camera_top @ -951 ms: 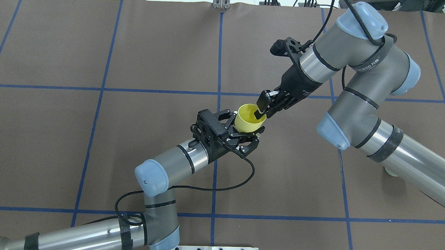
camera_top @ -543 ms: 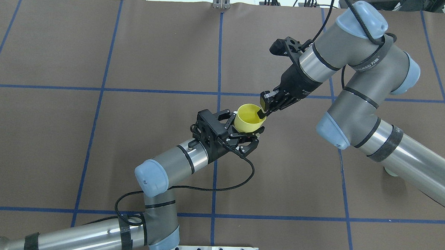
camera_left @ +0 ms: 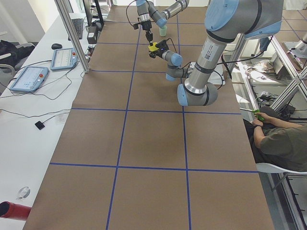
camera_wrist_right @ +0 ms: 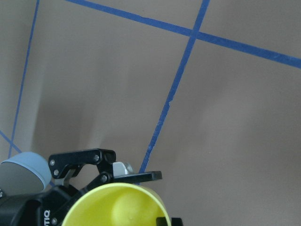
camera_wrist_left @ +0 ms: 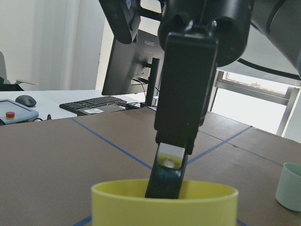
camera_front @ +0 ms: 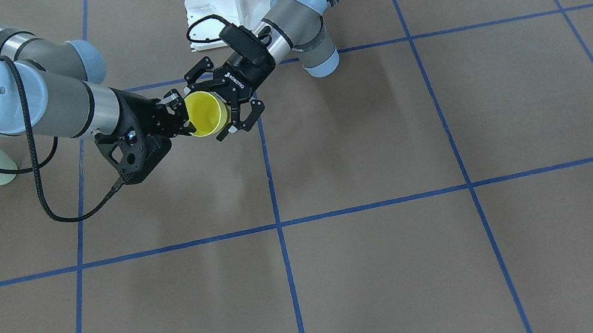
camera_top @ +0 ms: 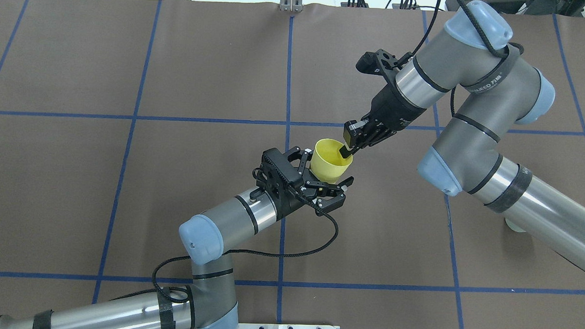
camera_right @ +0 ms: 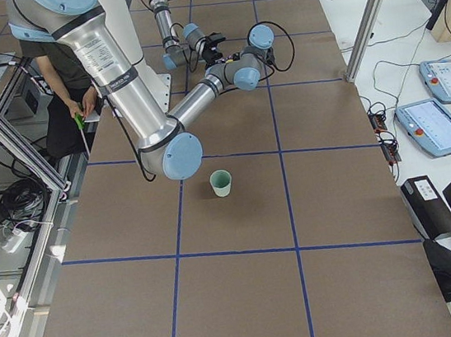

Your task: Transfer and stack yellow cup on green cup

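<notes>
The yellow cup [camera_top: 327,165] could swivel or slip and fall to the desk [camera_top: 203,83], since only a thin rim pinch carries it. Nearest, the left claw [camera_top: 328,169] stands spread wide around its base from 7 o'clock, seemingly not gripping. Beyond, the right claw [camera_top: 346,146] is clamped on the rim at 2 o'clock. The green cup [camera_right: 221,182] stands upright, well apart.

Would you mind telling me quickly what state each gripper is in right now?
Left gripper: open, straddling the yellow cup without gripping it.
Right gripper: closed, pinching the yellow cup's rim.
</notes>
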`<act>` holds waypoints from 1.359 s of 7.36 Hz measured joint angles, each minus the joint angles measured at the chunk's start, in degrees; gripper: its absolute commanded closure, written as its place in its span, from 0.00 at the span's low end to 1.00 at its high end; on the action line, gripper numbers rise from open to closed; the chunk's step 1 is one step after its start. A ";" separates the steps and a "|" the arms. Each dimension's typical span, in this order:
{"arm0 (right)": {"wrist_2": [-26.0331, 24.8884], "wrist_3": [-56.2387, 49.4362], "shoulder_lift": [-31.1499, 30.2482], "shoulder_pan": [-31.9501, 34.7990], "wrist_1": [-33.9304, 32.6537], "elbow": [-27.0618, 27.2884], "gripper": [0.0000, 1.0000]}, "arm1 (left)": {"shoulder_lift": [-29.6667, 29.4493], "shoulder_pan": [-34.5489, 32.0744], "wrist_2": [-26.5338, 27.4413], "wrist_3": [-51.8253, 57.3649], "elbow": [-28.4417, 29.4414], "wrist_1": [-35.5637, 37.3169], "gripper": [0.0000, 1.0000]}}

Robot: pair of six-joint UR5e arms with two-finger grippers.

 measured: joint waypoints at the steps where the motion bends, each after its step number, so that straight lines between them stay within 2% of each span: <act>1: 1.21 -0.02 -0.90 0.79 1.00 0.09 1.00 | -0.01 0.05 0.04 -0.02 -0.26 0.00 0.00; 4: 4.88 -0.06 -4.88 4.81 4.37 0.18 1.00 | 0.11 0.11 0.05 -0.03 -1.05 0.00 0.00; 7: 6.86 0.22 -9.53 15.26 4.44 2.27 1.00 | 0.34 0.09 1.37 0.11 -1.26 0.00 0.01; 8: 5.70 0.52 -12.21 17.79 4.37 3.43 1.00 | 0.26 -0.16 3.09 0.13 -1.22 0.13 0.01; 10: -1.18 0.76 -24.21 19.93 4.30 10.98 1.00 | 0.94 -3.33 8.87 -0.59 0.71 1.18 0.01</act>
